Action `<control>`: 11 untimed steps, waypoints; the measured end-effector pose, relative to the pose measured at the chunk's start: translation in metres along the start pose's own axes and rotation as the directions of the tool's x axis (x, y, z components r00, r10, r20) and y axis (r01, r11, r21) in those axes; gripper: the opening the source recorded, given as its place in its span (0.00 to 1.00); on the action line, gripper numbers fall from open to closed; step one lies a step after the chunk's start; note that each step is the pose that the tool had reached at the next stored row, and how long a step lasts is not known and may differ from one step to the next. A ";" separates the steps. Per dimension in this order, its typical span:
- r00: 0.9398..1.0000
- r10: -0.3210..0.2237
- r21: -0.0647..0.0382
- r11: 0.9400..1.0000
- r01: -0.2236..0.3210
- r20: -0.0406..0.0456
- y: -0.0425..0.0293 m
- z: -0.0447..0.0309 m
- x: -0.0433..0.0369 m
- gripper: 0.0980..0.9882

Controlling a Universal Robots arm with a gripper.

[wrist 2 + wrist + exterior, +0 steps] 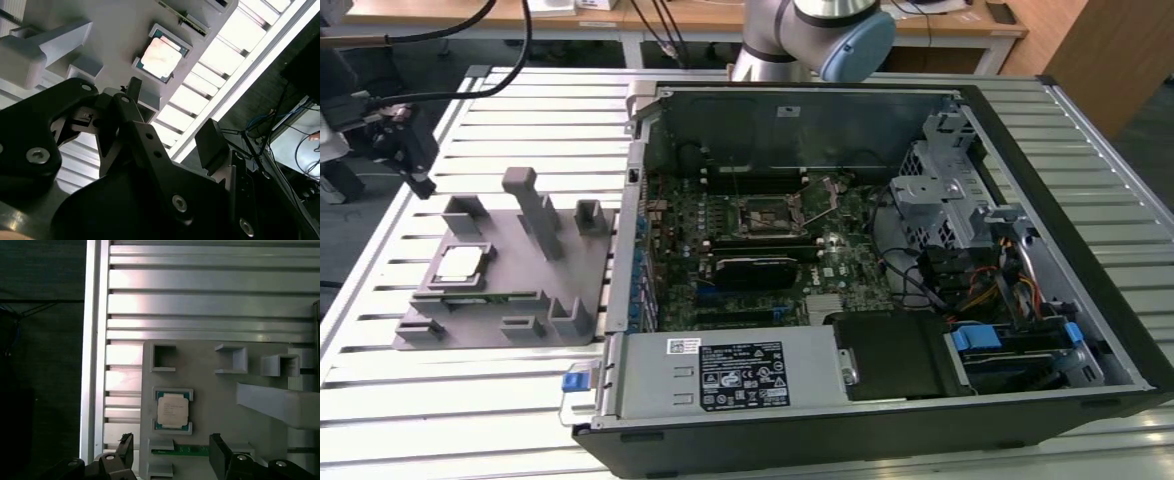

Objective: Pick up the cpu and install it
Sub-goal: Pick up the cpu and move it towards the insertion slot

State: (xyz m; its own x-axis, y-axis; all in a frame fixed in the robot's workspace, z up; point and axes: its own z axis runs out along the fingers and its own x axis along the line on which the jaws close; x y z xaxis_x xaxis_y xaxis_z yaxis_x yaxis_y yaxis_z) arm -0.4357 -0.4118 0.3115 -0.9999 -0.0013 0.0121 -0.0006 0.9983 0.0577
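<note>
I am watching the hand (171, 449) hovering empty, fingers apart, near the grey fixture (480, 335), where the cpu (172, 410) is lying flat in a recess, on the slatted tabletop (520, 110) beside an open computer case (854, 115).

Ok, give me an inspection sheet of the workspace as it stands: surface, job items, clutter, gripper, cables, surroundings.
Surface: slatted metal table, carrying a grey fixture and an open computer case.
Job's things: the cpu lies flat in its pocket on the grey fixture; the socket on the motherboard shows no silvery chip.
Clutter: nothing seen.
Grippers: the gripper is open and holds nothing; it hovers over the fixture close to the cpu, not touching it.
Cables: black cables run to the arm's wrist; coloured wiring lies inside the case.
Surroundings: wooden desks behind the table.
</note>
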 end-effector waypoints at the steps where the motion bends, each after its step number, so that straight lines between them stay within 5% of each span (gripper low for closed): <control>1: 1.000 0.000 0.000 1.000 0.000 0.000 0.0000 0.0007 0.0000 0.68; 11: 1.000 -0.001 0.000 1.000 0.001 0.000 -0.0005 0.0084 -0.0001 0.68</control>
State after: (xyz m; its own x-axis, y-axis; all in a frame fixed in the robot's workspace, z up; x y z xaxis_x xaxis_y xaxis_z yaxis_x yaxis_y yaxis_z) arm -0.4356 -0.4119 0.3030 -0.9999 -0.0027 0.0122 -0.0019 0.9983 0.0579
